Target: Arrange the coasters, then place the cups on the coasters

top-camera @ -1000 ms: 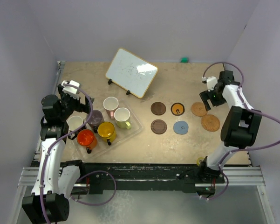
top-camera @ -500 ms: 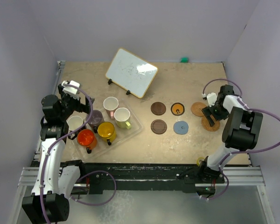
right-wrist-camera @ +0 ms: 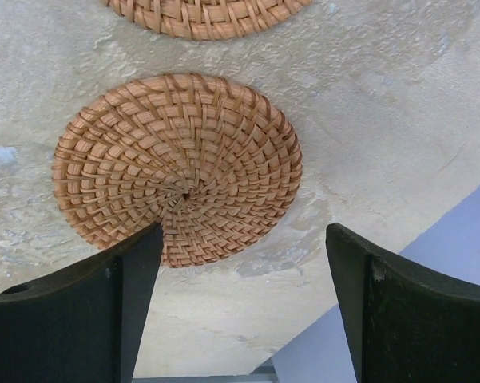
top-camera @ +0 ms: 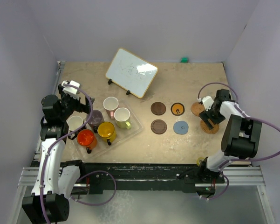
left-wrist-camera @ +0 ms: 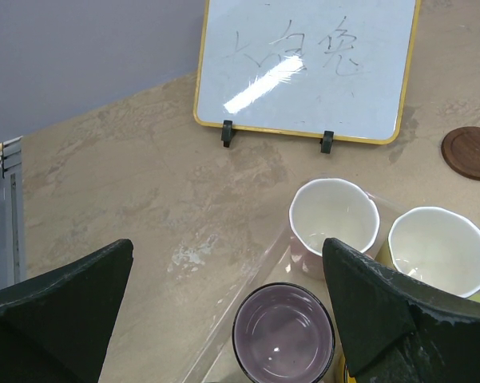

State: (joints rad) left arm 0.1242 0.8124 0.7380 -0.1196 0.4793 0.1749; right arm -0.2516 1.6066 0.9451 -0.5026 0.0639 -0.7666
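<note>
Hovering right end effector (right-wrist-camera: 241, 319): released, jaws wide, holding nothing | target: round tan woven coaster (right-wrist-camera: 176, 167) flat on the beige bench (right-wrist-camera: 367, 96), just below, offset toward one finger | left end effector (left-wrist-camera: 224, 315): released, well apart; right arm nearer.

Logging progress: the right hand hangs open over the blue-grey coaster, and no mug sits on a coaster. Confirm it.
Wrong coaster. The right wrist view shows the right hand hanging open over a tan woven coaster; the blue-grey coaster lies apart, uncovered. The rest holds: none of the mugs sits on a coaster.
</note>
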